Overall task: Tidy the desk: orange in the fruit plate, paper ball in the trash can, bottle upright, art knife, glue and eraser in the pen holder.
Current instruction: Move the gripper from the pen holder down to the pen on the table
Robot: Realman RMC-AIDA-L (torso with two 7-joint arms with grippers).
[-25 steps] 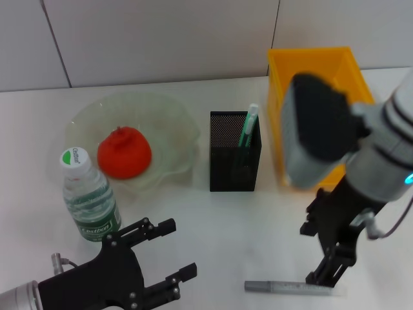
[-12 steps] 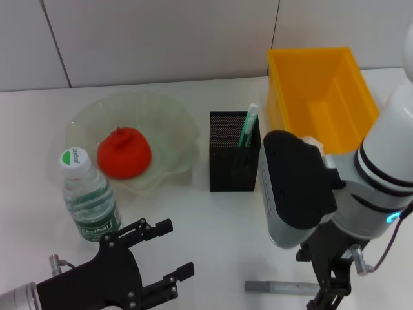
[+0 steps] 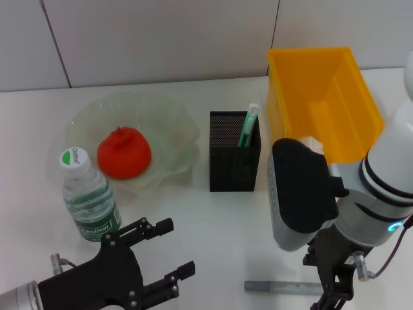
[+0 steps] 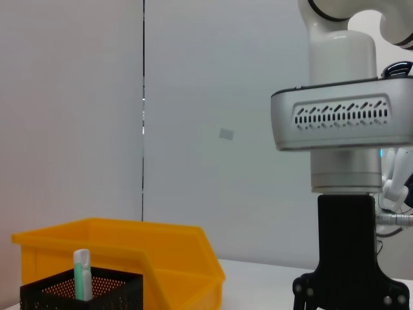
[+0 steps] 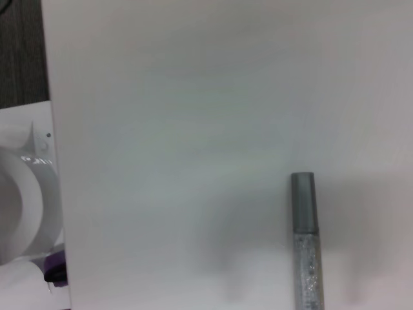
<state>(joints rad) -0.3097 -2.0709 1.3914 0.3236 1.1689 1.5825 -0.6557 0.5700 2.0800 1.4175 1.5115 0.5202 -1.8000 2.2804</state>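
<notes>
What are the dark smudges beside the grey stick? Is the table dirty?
Right wrist view: just soft shadows on the white table either side of the grey stick, likely from the right gripper. Head view: that gripper hangs over the stick's end; the left gripper sits idle near the bottle.

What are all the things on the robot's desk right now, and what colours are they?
orange: one, red-orange, in the fruit plate.
fruit plate: one, pale green glass, desk's left.
bottle: one, clear, green label, upright before the plate.
pen holder: one, black mesh, centre.
green pen: one, standing in the pen holder.
trash can: one, yellow, right.
grey stick: one, lying flat, near front.
left claw: black, open, front left.
right claw: black, over the grey stick's end.
</notes>
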